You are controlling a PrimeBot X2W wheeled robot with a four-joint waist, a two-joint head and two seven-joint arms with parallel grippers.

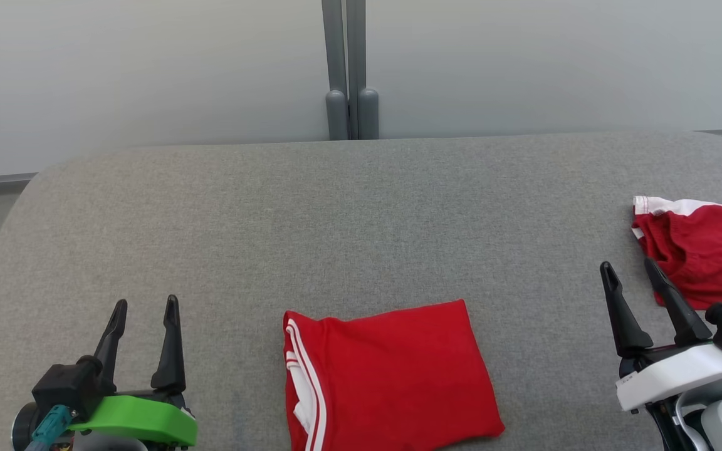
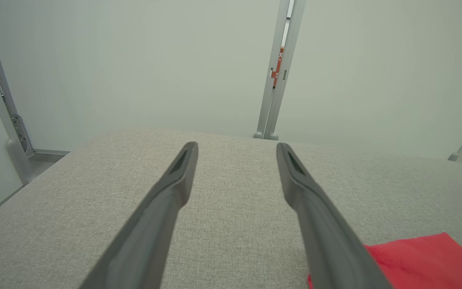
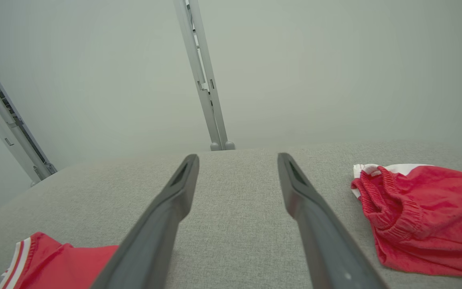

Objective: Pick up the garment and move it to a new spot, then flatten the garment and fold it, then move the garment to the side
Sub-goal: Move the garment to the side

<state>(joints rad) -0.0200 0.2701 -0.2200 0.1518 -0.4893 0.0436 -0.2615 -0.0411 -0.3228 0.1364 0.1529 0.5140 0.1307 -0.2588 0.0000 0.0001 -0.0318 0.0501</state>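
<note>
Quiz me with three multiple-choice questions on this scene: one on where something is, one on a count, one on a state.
1. Where does the folded red garment lie?
A. At the near edge, between the left gripper and the right gripper
B. At the far edge, against the post
C. Hanging from one gripper

2. How many red garments lie on the grey surface?
A. One
B. Two
C. Four

3. How do the two grippers stand?
A. Both open, holding nothing
B. Both shut on cloth
C. Left shut, right open

Answers:
1 A: the head view shows it low in the middle, with a gripper on each side.
2 B: there is the folded one, plus a crumpled red garment at the right.
3 A: each wrist view shows spread fingers with bare surface between them.
</note>
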